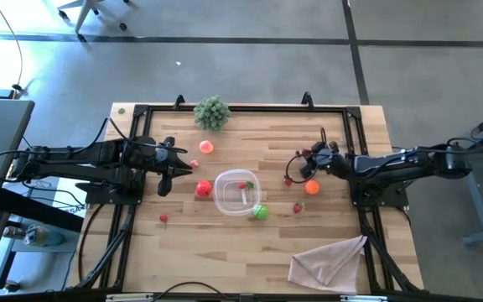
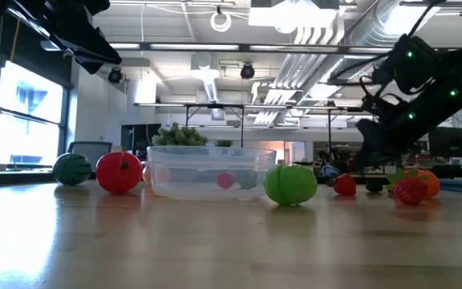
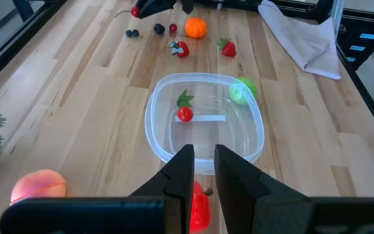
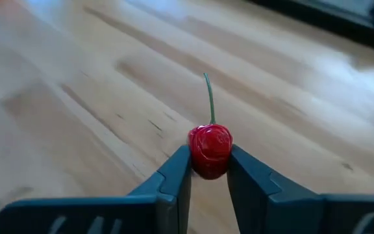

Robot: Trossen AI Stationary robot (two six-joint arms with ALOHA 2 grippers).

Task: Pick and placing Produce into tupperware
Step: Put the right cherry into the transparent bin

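right of the clear shallow plastic tupperware point(image 1: 238, 194), the right gripper point(image 4: 210, 170) pinches a small, glossy red toy cherry point(image 4: 210, 149) across its round body, probably light, hard and slippery; the left gripper point(image 3: 204, 170) hangs nearly shut, empty.

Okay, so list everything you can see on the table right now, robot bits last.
tupperware: one, clear, table centre
small tomato: one, red, inside the tupperware
green fruit: one, against the tupperware's rim
large tomato: one, red, left of the tupperware
peach: one, orange-pink, near the sprig
orange: one, right of the tupperware
strawberries: two, red, near the orange
dark berries: three, beyond the strawberries
plant sprig: one, grey-green, far edge
cloth: one, beige, near right corner
cherry: one, red, in the right pincer
left pincer: empty, over the large tomato
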